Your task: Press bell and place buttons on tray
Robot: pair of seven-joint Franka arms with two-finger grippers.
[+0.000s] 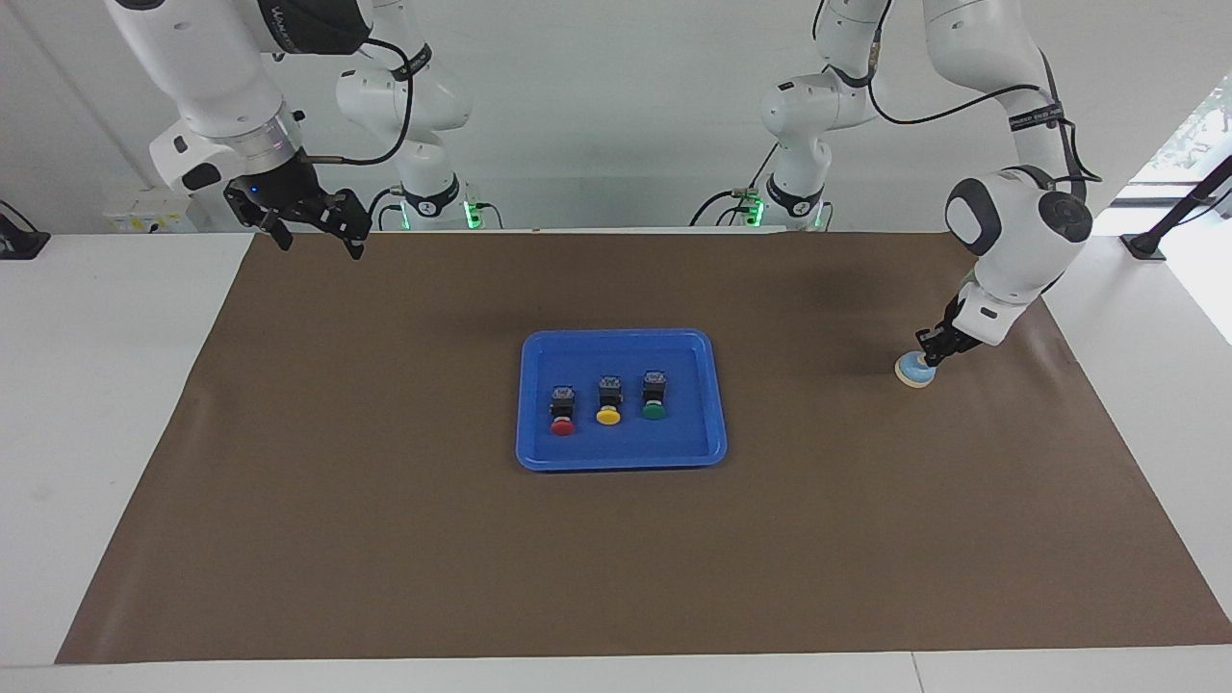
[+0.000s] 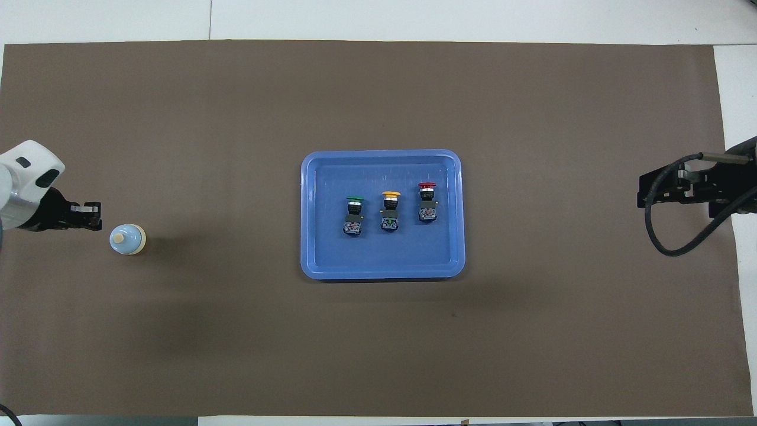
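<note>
Left gripper [image 1: 932, 354] is down at the bell [image 1: 913, 370], tips at its dome to press — finger state unreadable. Three buttons [image 1: 608, 397] sit in the tray [image 1: 539, 452] — right gripper [image 1: 313, 226] waits raised, fingers spread, holding nothing.

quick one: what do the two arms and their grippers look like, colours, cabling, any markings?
Both arms are glossy white with rounded joint housings and dark bands at the joints. Loose black cables run along the outside of each. A black sleeve with white lettering wraps the right arm's upper link; a small black labelled strap sits on the left arm. The bases show green lights. The right gripper and left gripper are black two-finger units.
</note>
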